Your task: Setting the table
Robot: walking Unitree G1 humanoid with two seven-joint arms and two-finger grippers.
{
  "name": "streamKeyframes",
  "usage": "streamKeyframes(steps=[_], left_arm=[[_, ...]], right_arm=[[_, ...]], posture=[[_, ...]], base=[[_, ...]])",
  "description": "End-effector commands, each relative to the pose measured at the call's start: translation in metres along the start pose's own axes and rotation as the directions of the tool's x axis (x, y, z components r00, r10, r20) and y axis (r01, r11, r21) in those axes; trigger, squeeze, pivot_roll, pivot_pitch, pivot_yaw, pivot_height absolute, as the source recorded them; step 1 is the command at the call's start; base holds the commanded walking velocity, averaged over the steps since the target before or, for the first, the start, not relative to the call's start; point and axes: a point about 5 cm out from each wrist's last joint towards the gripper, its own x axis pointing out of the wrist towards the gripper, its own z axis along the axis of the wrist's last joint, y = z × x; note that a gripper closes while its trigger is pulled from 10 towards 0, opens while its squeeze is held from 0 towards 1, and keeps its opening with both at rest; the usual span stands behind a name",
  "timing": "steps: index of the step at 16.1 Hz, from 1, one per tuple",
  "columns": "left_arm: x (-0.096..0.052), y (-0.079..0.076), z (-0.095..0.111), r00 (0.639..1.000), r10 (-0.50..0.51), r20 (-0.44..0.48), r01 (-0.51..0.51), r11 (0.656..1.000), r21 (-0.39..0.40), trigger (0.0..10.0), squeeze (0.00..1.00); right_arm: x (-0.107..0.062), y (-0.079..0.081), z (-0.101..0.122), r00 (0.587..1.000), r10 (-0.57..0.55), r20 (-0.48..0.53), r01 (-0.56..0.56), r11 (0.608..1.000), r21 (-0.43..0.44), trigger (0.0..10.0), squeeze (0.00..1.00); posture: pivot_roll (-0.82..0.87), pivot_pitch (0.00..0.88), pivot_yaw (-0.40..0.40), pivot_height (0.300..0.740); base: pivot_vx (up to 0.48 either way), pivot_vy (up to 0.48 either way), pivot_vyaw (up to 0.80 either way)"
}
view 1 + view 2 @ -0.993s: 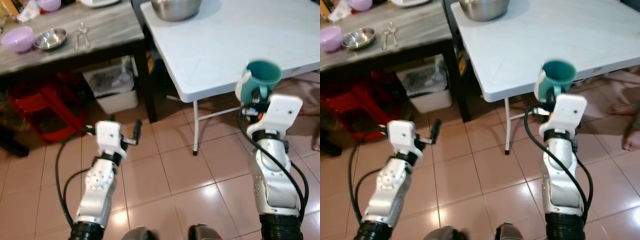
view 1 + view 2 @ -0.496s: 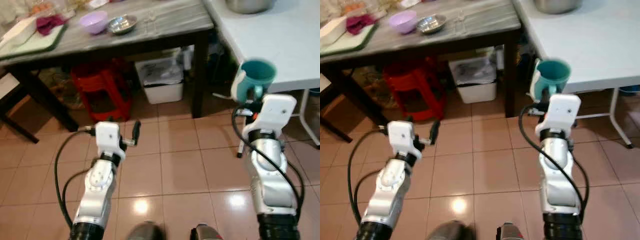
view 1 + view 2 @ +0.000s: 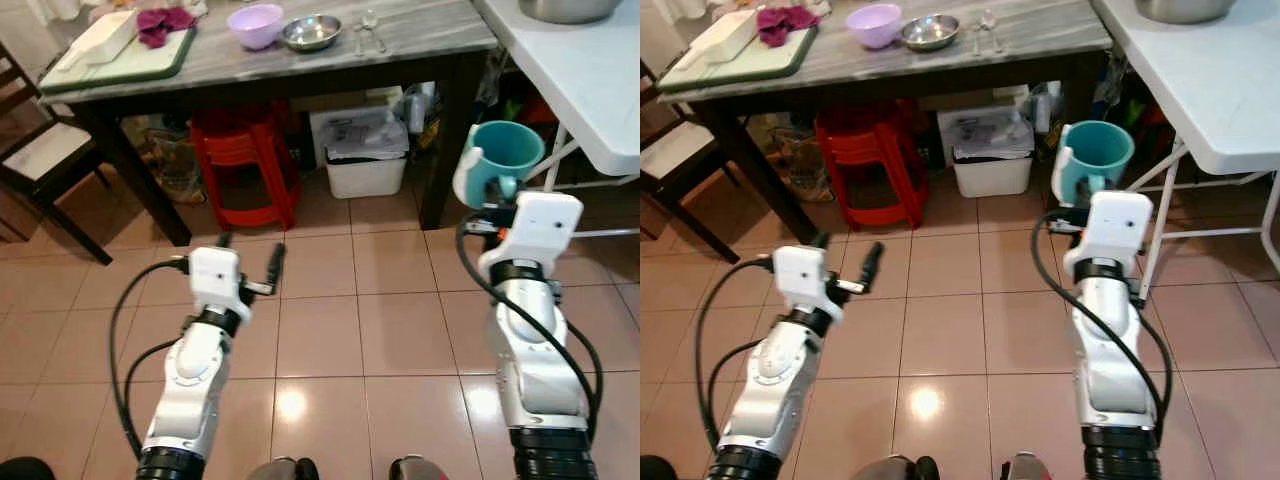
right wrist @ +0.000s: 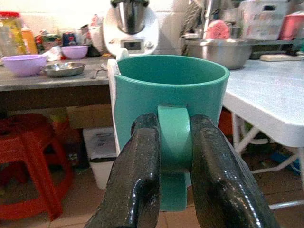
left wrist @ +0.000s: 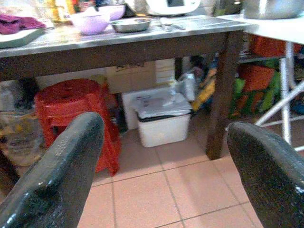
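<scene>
Head views. The right pincer (image 3: 497,192) carries a teal ceramic mug with a white outer patch (image 3: 500,160), held upright in the air over the tiled floor (image 3: 330,330), between the dark marble-topped counter (image 3: 280,60) and the white folding counter (image 3: 590,80). The left pincer (image 3: 252,262) hangs spread and empty. On the dark counter stand a lilac plastic bowl (image 3: 255,24), a small steel bowl (image 3: 311,32) and metal spoons (image 3: 365,30); a large steel bowl (image 3: 1180,8) sits on the white counter. Judged from this, the setting is at an early stage: the mug is in transit and no place is laid.

Left wrist view. The two black fingers (image 5: 52,175) stand wide apart with nothing between them, facing a red plastic stool (image 5: 71,109) and a white lidded bin (image 5: 164,121).

Right wrist view. The fingers (image 4: 135,185) are clamped on the mug's handle. A white kitchen machine (image 4: 130,28) stands behind; no writing or brand is legible anywhere.
</scene>
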Motion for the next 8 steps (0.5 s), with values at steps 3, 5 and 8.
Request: streamKeyframes(steps=[3,5,8], left_arm=[[-0.0013,0.0067,0.0047,1.000,-0.001,0.024,0.002,1.000,-0.014,10.0,0.00],[-0.0011,0.0066,0.0047,1.000,-0.002,0.024,0.003,1.000,-0.015,10.0,0.00],[-0.0015,0.0049,0.0047,0.999,-0.020,0.027,0.021,0.999,-0.027,10.0,0.00]], right_arm=[[0.0011,0.0007,0.0053,1.000,0.005,0.029,-0.005,1.000,0.003,10.0,0.00],[0.0012,0.0008,0.0051,1.000,0.005,0.029,-0.005,1.000,0.002,10.0,0.00],[0.0021,0.0025,0.0054,0.999,0.009,0.034,-0.009,1.000,0.004,10.0,0.00]], posture=[[-0.12,0.168,0.110,0.740],[-0.12,0.166,0.110,0.740],[-0.12,0.162,0.110,0.740]], base=[[0.362,0.000,0.00],[0.480,0.000,0.00],[0.480,0.000,0.00]])
